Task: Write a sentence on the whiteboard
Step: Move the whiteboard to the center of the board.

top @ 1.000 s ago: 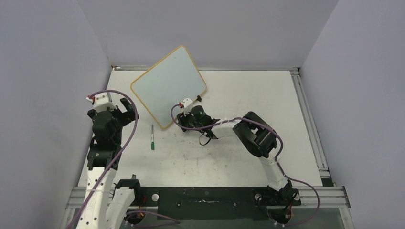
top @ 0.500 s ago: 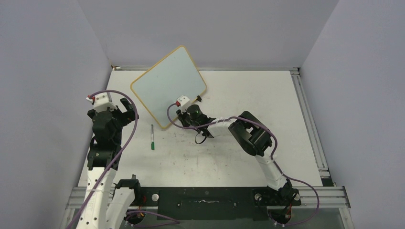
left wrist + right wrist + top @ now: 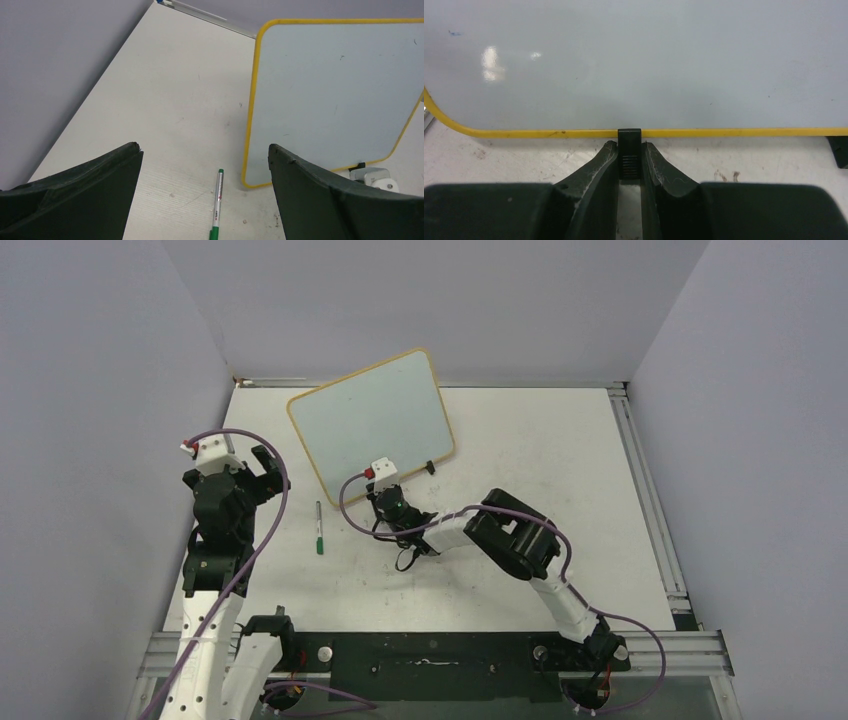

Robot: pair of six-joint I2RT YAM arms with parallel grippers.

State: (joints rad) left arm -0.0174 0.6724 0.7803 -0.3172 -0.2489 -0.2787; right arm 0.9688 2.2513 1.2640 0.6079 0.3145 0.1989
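Note:
The whiteboard (image 3: pixel 370 420) stands tilted at the back of the table, white with a yellow frame; its face (image 3: pixel 634 65) is blank and no sentence is in view. My right gripper (image 3: pixel 380 488) is at its lower edge, jaws shut on a black clip foot (image 3: pixel 629 137) of the board, gripper (image 3: pixel 629 147) low over the table. A second clip foot (image 3: pixel 430 468) shows further right. A silver pen with green ends (image 3: pixel 319 528) lies left of the board. My left gripper (image 3: pixel 268 475) hovers wide open to the left of the pen (image 3: pixel 217 205), holding nothing (image 3: pixel 204 149).
Purple-grey walls close in the table on the left, back and right. A metal rail (image 3: pixel 650 500) runs along the right edge. The board's left corner (image 3: pixel 248 180) sits close to the pen's tip.
My right gripper has closed on the clip foot and turned. The whiteboard has swung with it, turning to sit more square to me. The left arm is still.

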